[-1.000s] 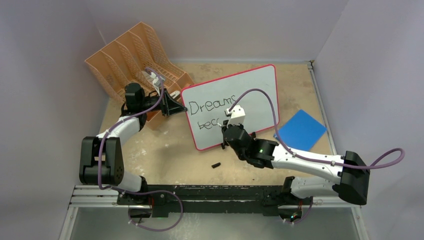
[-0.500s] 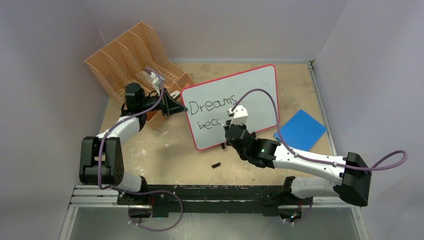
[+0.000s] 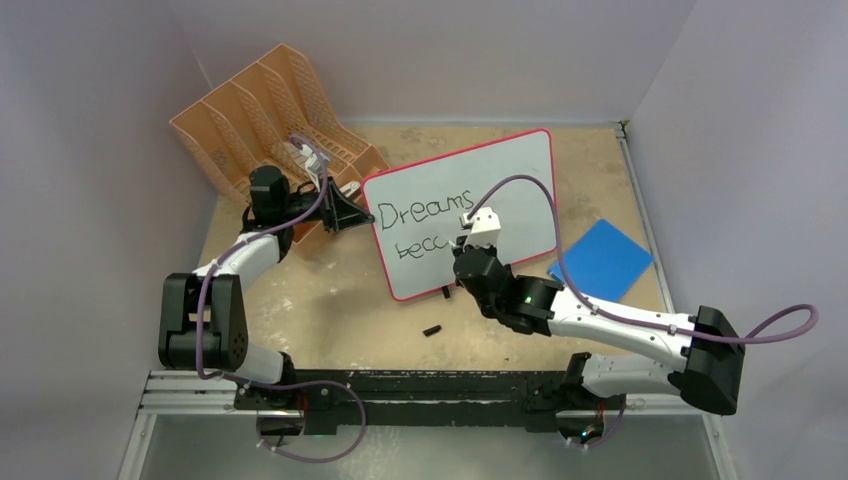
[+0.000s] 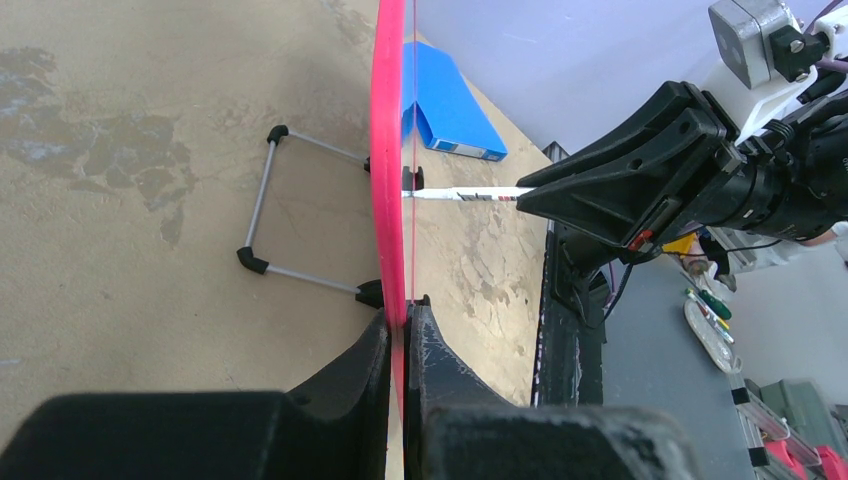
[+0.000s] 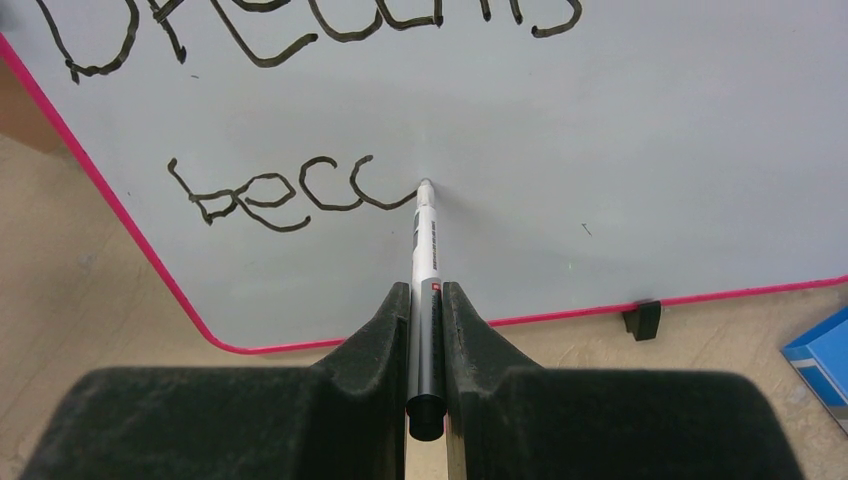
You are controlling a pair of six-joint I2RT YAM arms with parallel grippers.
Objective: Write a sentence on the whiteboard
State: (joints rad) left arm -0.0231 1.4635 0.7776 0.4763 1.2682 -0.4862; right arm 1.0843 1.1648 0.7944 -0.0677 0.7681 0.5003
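The whiteboard (image 3: 510, 180) stands tilted on the table, white with a pink frame. The sentence on it reads "Dreams" (image 3: 425, 211) on one line and "becc" (image 5: 290, 195) below. My left gripper (image 3: 362, 213) is shut on the board's left edge; in the left wrist view its jaws (image 4: 405, 310) pinch the pink frame (image 4: 388, 150). My right gripper (image 5: 426, 290) is shut on a white and black marker (image 5: 424, 260). The marker's tip touches the board just right of the last "c". From the side, the marker (image 4: 470, 194) meets the board face.
An orange file rack (image 3: 270, 110) stands behind the left arm. A blue square pad (image 3: 602, 260) lies right of the board. A small black cap (image 3: 431, 329) lies on the table in front of the board. The board's wire stand (image 4: 262, 215) juts out behind it.
The right gripper has carried the marker a little to the right along the second line, which has grown from "bec" to "becc". The left arm has not moved.
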